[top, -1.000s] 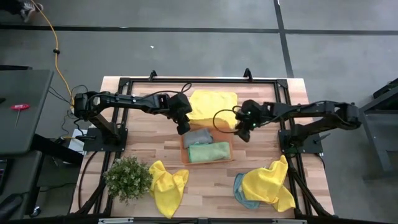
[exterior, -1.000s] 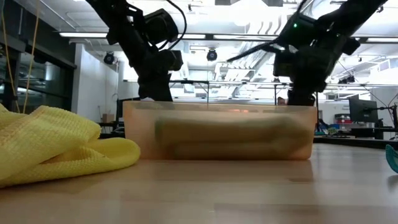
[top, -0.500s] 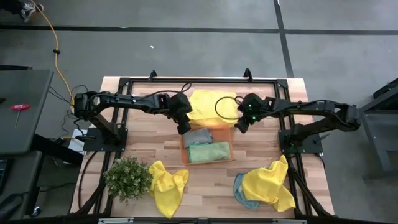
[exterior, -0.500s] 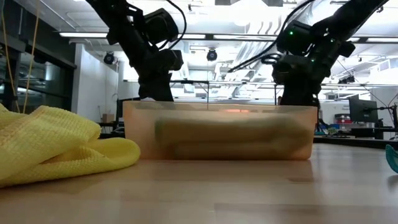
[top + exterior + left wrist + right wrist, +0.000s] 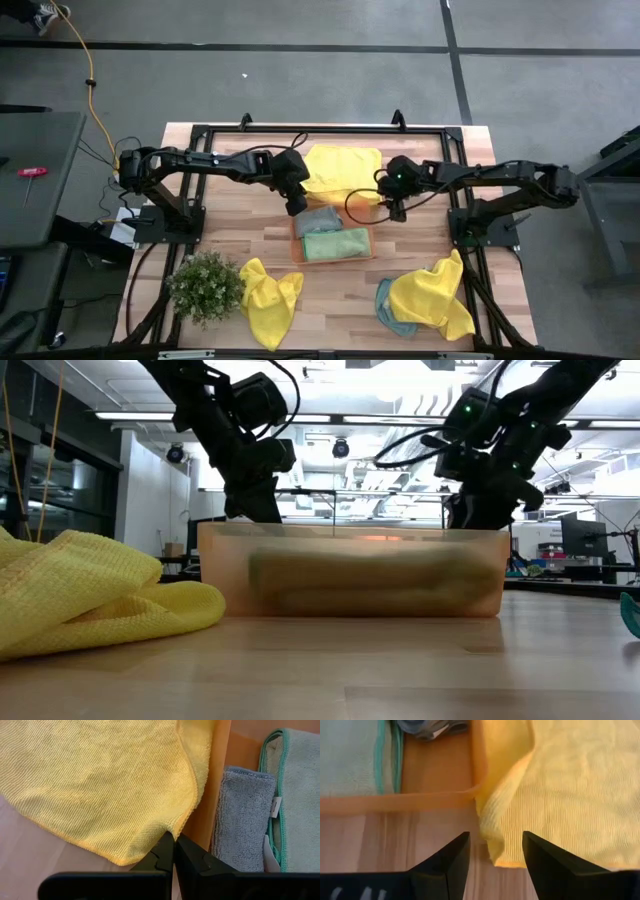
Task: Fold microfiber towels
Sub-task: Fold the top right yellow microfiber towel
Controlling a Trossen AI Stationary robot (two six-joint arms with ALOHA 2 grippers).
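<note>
From above you see a wooden table (image 5: 330, 300) with both arms reaching toward its far middle. A yellow towel (image 5: 343, 168) lies spread flat there, its near edge draped over the far rim of an orange tray (image 5: 372, 245).

Your left gripper (image 5: 297, 208) sits at the towel's near-left corner. In the left wrist view its fingers (image 5: 165, 855) are pressed tightly together and clamped on the towel's edge. It has not moved over the past second.

Your right gripper (image 5: 393, 212) hovers just past the towel's near-right corner, beside the tray's far-right corner. In the right wrist view its fingers (image 5: 447, 860) stand spread apart, holding nothing, with the folded-over towel corner (image 5: 492, 847) between and ahead of them. This arm is what changed: over the past second the gripper has turned and shifted slightly, over the corner. Its black cable loop now droops over the towel's near edge.

Inside the tray, a folded grey towel (image 5: 317, 221) lies at the far left and a folded green towel (image 5: 336, 243) beside it, nearer you.

At the table's near edge, unchanged: a potted plant (image 5: 205, 285) on the left, a crumpled yellow towel (image 5: 270, 298) beside it, and on the right another yellow towel (image 5: 435, 295) heaped on a blue one (image 5: 390, 312).
</note>
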